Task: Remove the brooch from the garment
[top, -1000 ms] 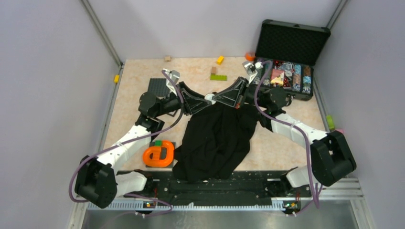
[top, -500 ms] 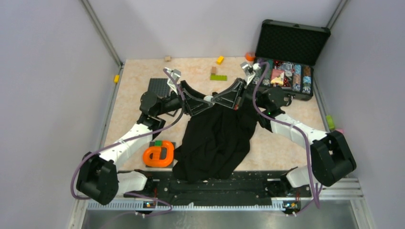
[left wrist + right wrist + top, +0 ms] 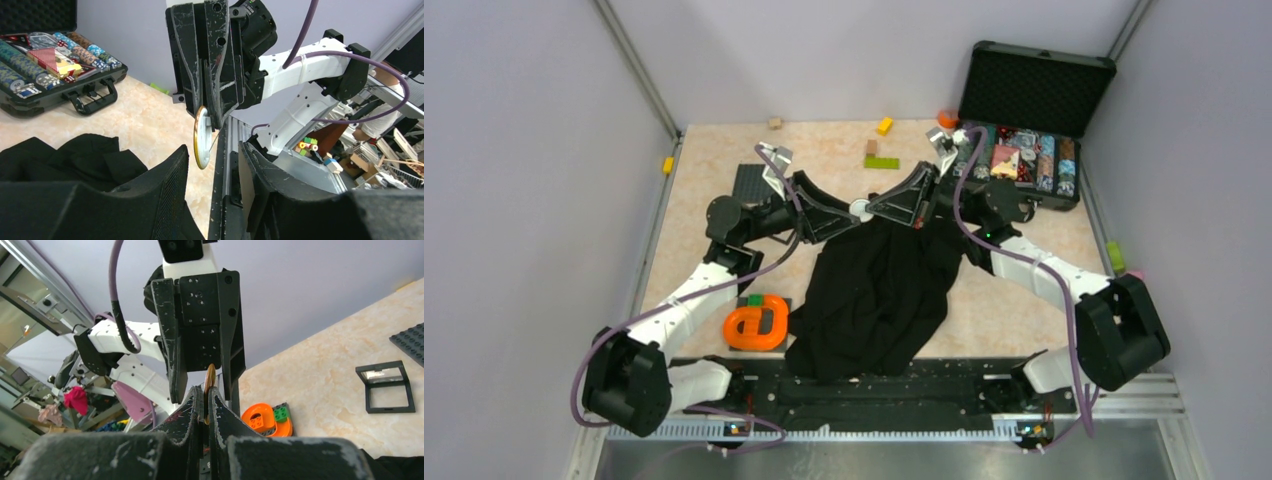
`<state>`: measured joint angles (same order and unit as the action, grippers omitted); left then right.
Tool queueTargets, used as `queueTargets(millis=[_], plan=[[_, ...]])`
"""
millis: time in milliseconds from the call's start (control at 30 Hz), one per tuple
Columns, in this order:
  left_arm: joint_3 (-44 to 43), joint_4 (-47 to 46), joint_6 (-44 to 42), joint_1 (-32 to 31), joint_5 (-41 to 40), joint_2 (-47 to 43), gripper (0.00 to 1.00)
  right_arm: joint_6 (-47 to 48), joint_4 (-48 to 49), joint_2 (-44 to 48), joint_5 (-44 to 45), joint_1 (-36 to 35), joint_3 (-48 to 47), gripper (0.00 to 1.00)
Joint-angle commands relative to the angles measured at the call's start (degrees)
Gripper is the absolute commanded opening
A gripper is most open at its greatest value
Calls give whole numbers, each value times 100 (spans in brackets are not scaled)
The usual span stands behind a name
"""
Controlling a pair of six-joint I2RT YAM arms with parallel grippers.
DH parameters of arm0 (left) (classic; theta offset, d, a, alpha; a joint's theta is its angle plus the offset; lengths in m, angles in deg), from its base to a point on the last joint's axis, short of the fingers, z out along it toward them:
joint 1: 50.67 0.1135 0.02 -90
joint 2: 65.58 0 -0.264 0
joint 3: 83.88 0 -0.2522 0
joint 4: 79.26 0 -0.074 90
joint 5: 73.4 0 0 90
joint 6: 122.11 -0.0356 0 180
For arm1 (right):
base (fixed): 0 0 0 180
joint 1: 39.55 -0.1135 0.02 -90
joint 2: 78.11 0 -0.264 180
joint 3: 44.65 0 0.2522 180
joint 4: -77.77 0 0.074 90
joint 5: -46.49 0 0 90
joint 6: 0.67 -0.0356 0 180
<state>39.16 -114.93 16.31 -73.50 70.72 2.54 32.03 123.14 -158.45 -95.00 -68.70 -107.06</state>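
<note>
The brooch, a small round whitish disc with a gold rim, is pinched edge-on between my right gripper's shut fingers, above the top edge of the black garment. It shows in the left wrist view and in the right wrist view. My left gripper is open and faces the right one, its fingers apart on either side of the brooch and not touching it. The garment lies crumpled on the table below both grippers.
An open black case of coloured chips stands at the back right. An orange toy lies left of the garment, with a dark baseplate behind it. A green brick and small blocks lie at the back.
My left gripper has drawn back a little to the left, away from the brooch. The brooch stays in my right gripper, which has hardly moved.
</note>
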Motion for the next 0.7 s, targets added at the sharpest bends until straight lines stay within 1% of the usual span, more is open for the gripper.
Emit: queueTargets(millis=[0,33,100,300,433,567,600,667], plan=[[67,-627,276,33,273,-8,46,-235,399,92,-105,-30,-324,0],[51,-649,294,33,303,15,45,-298,450,72,-119,-30,-327,0],[27,-676,299,38,326,53,40,-399,547,33,-148,-21,-351,0],[-147,-712,390,36,332,192,18,-520,709,-41,-210,-30,-343,0],[-224,-786,509,33,293,277,13,-479,699,-35,-265,-30,-331,0],[-240,-806,545,33,258,309,12,-403,661,-30,-308,-30,-305,0],[-237,-805,552,34,262,303,15,-363,620,-30,-317,-30,-310,0],[-212,-830,590,53,262,280,30,-277,499,-31,-369,-28,-336,0]])
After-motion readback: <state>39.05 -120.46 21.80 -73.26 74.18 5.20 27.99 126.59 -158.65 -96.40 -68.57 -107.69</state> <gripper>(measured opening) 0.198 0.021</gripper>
